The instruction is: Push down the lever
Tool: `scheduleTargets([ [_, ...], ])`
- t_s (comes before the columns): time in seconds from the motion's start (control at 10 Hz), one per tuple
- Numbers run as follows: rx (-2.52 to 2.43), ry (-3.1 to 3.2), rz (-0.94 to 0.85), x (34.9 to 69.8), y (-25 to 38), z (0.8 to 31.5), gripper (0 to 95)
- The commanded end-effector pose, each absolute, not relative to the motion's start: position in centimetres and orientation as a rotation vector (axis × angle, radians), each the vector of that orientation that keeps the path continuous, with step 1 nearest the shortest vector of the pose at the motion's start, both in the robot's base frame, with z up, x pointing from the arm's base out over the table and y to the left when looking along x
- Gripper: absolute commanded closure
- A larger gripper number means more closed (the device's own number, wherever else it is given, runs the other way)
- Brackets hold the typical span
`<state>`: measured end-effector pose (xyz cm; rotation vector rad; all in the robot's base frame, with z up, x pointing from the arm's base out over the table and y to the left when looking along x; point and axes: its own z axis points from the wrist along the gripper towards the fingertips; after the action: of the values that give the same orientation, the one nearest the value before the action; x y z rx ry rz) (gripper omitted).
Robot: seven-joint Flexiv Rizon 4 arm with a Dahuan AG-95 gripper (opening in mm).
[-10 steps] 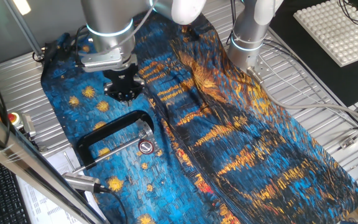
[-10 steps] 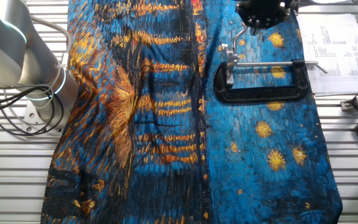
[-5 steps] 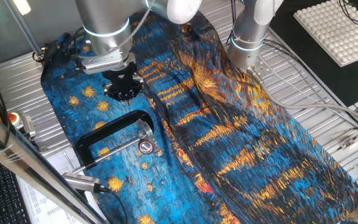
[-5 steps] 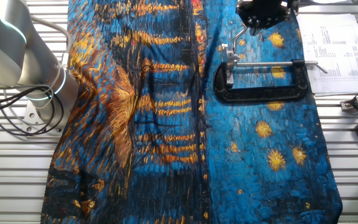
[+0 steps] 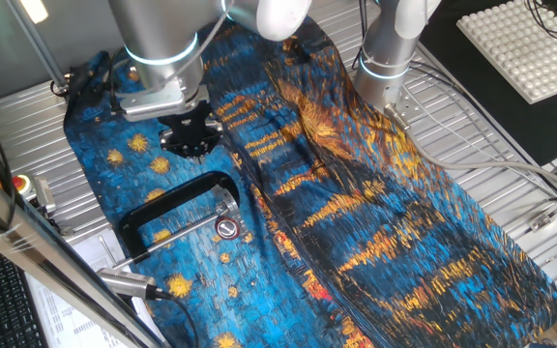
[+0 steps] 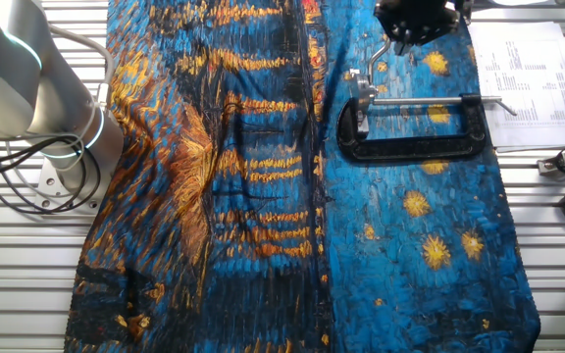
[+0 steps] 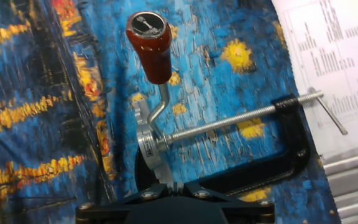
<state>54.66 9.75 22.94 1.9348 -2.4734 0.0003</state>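
Lever point(image 7: 155, 74) work hasn't really been started yet, judging by how things sit — the thin silver rod with its red cap is seen standing up from the pivot at the jaw end of the black C-clamp point(image 6: 415, 147), and nothing is pressed against it. In the hand view the red cap is pointed almost straight up at the camera, so the lever looks to be in its raised position. The clamp itself is laid flat on the blue and orange painted cloth point(image 5: 356, 213) that's spread over the worktop, near the printed paper sheet point(image 6: 523, 69). The claw point(image 5: 190, 137) is held high above the clamp and its lever, with no contact visible in either fixed view. The fingers look pressed together at the bottom of the hand view, and the fixed views show the claw as just a compact dark lump. So by the look of it: approach mostly handled, descent onto the cap and the actual push down both left to be done.
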Motion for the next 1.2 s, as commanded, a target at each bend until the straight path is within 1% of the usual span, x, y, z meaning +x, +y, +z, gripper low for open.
scheduleTargets([
  [0.1, 2.225, -2.258, 0.003, 54.5, 9.6, 22.9, 95.0],
  [0.5, 2.389, -2.1, -0.014, 54.5, 9.6, 22.9, 95.0],
  [0.6, 2.395, -2.096, -0.017, 54.5, 9.6, 22.9, 76.0],
  [0.8, 2.412, -2.092, -0.03, 55.4, 11.6, 23.4, 76.0],
  [0.9, 2.406, -2.111, -0.042, 55.6, 12.8, 23.4, 57.0],
  [1.2, 2.371, -2.131, -0.021, 55.5, 16.3, 23.5, 57.0],
])
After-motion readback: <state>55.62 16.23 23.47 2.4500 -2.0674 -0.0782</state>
